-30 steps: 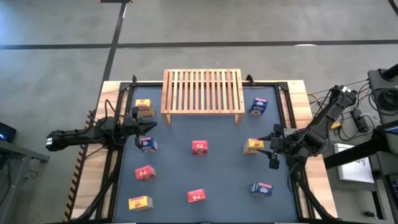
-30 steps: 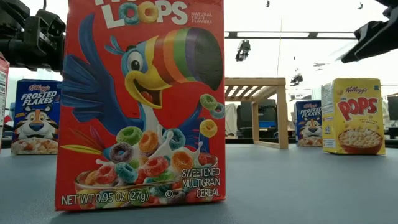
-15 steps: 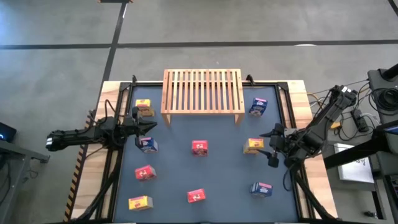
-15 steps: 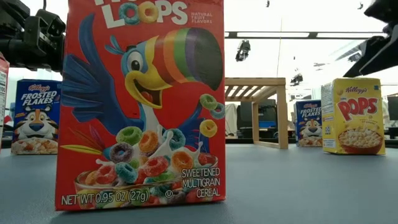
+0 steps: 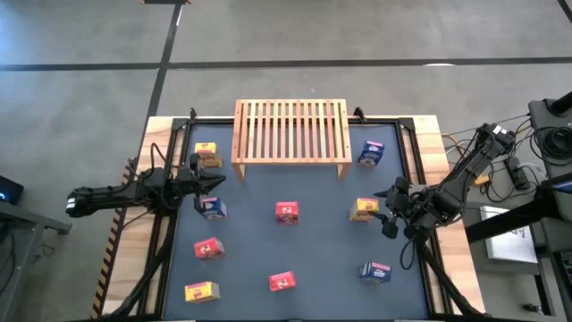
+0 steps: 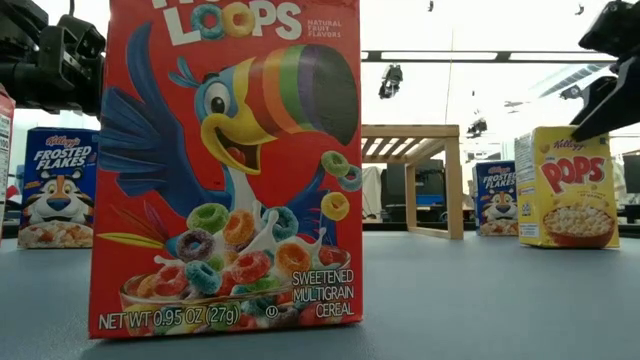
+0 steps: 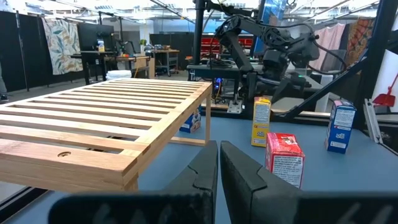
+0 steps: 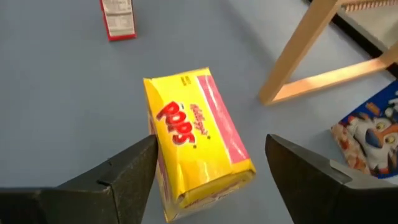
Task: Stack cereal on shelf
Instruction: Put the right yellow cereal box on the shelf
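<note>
The wooden slatted shelf (image 5: 290,132) stands on its short legs at the table's far middle. Several small cereal boxes stand scattered on the dark mat. My right gripper (image 5: 387,211) is open just right of a yellow box (image 5: 364,208). In the right wrist view its two fingers stand either side of that box (image 8: 199,140), apart from it. The low view shows one finger (image 6: 603,100) above the box (image 6: 567,185). My left gripper (image 5: 214,182) waits shut at the mat's left, between a yellow box (image 5: 207,159) and a blue box (image 5: 211,207).
A red box (image 5: 287,212) stands mid-table and a blue box (image 5: 371,153) by the shelf's right leg. Along the near side stand a red box (image 5: 208,249), a yellow box (image 5: 201,291), another red box (image 5: 281,282) and a blue box (image 5: 375,271). The shelf top (image 7: 93,118) is bare.
My right gripper has sunk a little toward the yellow box and rolled about its wrist, so that its fingers now stand either side of the box. The boxes have stayed where they were.
</note>
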You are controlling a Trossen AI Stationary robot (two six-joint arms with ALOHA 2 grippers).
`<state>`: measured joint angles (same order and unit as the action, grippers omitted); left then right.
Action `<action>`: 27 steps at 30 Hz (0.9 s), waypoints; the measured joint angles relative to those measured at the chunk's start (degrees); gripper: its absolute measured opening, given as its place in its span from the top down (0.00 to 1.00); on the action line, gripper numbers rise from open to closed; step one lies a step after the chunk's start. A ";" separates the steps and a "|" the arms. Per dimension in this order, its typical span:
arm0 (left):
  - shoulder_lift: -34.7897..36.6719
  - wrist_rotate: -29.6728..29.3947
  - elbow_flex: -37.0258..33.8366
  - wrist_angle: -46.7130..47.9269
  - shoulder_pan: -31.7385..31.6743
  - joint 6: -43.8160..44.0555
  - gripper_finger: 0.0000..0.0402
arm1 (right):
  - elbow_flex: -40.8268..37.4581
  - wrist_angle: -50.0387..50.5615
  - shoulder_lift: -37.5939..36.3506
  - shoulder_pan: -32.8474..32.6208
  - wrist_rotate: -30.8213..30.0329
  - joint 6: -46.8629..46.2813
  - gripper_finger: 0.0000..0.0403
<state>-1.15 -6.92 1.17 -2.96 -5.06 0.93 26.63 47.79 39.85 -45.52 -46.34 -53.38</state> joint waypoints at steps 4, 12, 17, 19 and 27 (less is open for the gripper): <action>0.00 0.00 0.00 0.00 -0.02 0.00 1.00 | -1.01 -0.42 0.01 0.45 1.65 -0.94 0.34; 0.00 -0.02 -0.01 0.00 -0.02 0.00 1.00 | -1.72 -1.79 -0.01 0.46 1.73 -0.41 0.44; 0.00 0.00 0.00 0.00 -0.02 0.00 1.00 | -1.25 -1.86 -0.01 0.46 1.35 0.54 0.51; 0.00 0.00 0.00 0.00 -0.02 0.00 1.00 | -0.88 -1.95 -0.01 0.46 1.33 1.34 0.53; 0.00 0.00 0.00 0.00 -0.02 -0.02 1.00 | 3.19 -2.28 -0.01 0.44 -2.25 4.88 0.57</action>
<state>-1.15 -6.92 1.17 -2.96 -5.08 0.91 29.81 45.52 39.83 -45.08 -48.59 -48.50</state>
